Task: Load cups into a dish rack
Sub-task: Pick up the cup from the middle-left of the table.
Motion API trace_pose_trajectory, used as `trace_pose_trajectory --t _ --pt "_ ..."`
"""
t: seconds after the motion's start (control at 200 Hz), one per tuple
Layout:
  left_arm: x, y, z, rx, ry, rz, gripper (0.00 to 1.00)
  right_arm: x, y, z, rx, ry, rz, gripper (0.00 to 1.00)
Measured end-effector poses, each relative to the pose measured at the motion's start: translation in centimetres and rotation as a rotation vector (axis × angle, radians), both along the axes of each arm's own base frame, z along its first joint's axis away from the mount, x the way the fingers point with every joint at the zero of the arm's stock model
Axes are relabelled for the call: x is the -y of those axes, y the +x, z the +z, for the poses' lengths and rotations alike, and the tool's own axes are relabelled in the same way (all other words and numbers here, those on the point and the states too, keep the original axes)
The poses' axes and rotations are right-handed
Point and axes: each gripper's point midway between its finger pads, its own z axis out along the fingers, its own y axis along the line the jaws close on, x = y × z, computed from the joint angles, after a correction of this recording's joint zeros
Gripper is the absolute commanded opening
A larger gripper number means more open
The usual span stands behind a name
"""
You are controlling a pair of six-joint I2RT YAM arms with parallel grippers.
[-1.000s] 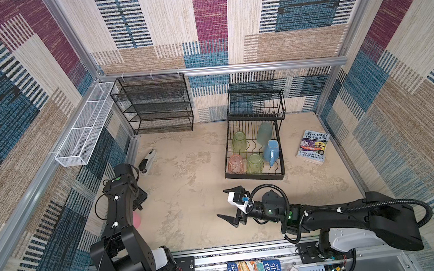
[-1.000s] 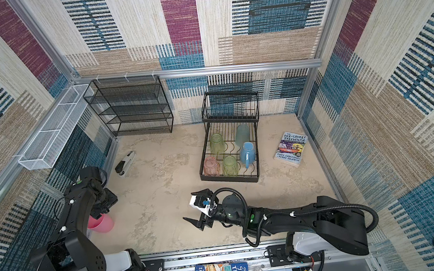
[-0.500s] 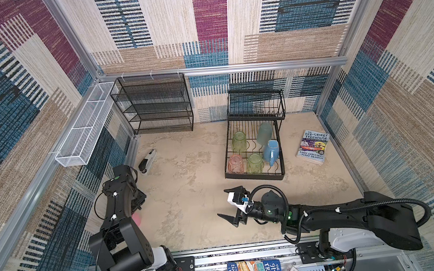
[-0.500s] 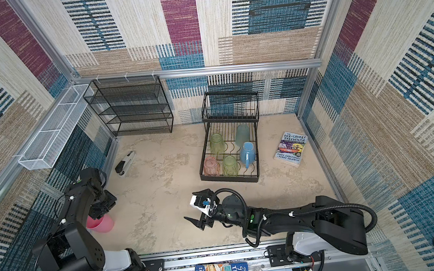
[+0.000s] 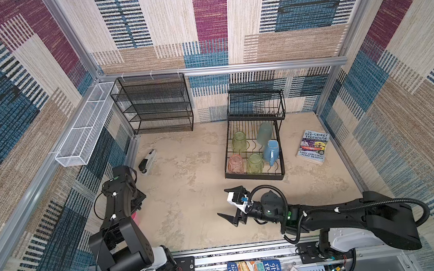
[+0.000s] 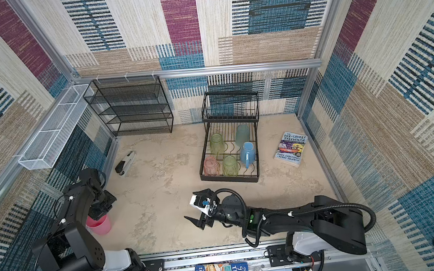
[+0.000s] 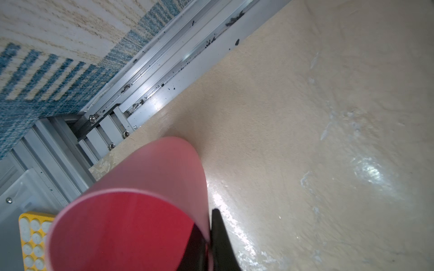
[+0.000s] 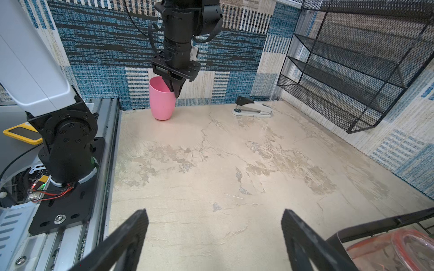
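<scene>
An opaque pink cup [image 6: 100, 226] [image 8: 162, 101] stands upright on the table by the left wall. My left gripper [image 7: 207, 225] [image 8: 175, 90] comes down from above and is shut on its rim, one finger inside and one outside. The black wire dish rack [image 5: 254, 175] [image 6: 230, 179] stands at the back right. Its lower tray holds two green tumblers [image 5: 239, 142] [image 5: 254, 163], a peach-pink cup [image 5: 236, 164], a teal cup [image 5: 264, 134] and a light-blue mug [image 5: 271, 153]. My right gripper [image 5: 223, 202] [image 8: 213, 212] hangs open over bare table in front of the rack, holding nothing.
A stapler [image 5: 147, 161] lies near the left wall. A book [image 5: 313, 146] lies right of the rack. A black mesh shelf unit [image 5: 154, 106] stands at the back, and a white mesh basket [image 5: 84, 131] hangs on the left wall.
My left gripper has closed on the pink cup's rim. The right arm has not moved.
</scene>
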Motion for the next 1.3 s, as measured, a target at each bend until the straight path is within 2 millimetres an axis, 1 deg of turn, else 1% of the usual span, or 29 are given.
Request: trace_pose_trajectory --t 0.18,0.326,0.406,0.546,0.761,0.806,0.927,1.047,1.137,1.207,1.297 --pt "0.3 0.3 0.6 0.028 0.000 -0.010 0.00 0.0 0.1 -0.1 0.000 -0.002 -0.008 0.92" --pt "1.9 1.3 0.7 0.062 -0.046 -0.061 0.00 0.2 0.4 -0.1 0.006 -0.005 -0.025 0.92" --pt "3.2 2.0 1.1 0.089 -0.058 -0.109 0.00 0.2 0.6 -0.1 0.007 -0.006 -0.034 0.92" --pt "6.0 3.5 2.2 0.170 -0.085 -0.218 0.00 0.3 0.8 -0.4 0.006 -0.014 -0.049 0.93" --pt "11.2 5.4 3.9 0.288 -0.187 -0.392 0.00 0.1 1.4 -0.6 0.004 -0.023 -0.067 0.93" --pt "12.4 6.2 4.7 0.319 -0.212 -0.432 0.00 0.1 1.7 -0.7 0.002 -0.027 -0.076 0.93" --pt "15.6 8.6 7.4 0.424 -0.282 -0.533 0.00 -0.2 2.6 -1.1 -0.016 -0.040 -0.104 0.93" --pt "18.9 10.8 10.7 0.536 -0.361 -0.627 0.00 -0.2 3.6 -0.5 -0.032 -0.026 -0.143 0.94" --pt "21.2 11.9 12.7 0.613 -0.442 -0.665 0.00 0.0 4.5 -0.1 -0.064 -0.009 -0.171 0.94" --pt "22.3 12.5 14.1 0.667 -0.496 -0.678 0.00 0.1 5.6 0.8 -0.093 0.020 -0.199 0.94" --pt "23.9 13.1 16.1 0.741 -0.577 -0.695 0.00 -0.2 7.0 2.7 -0.133 0.065 -0.236 0.94"
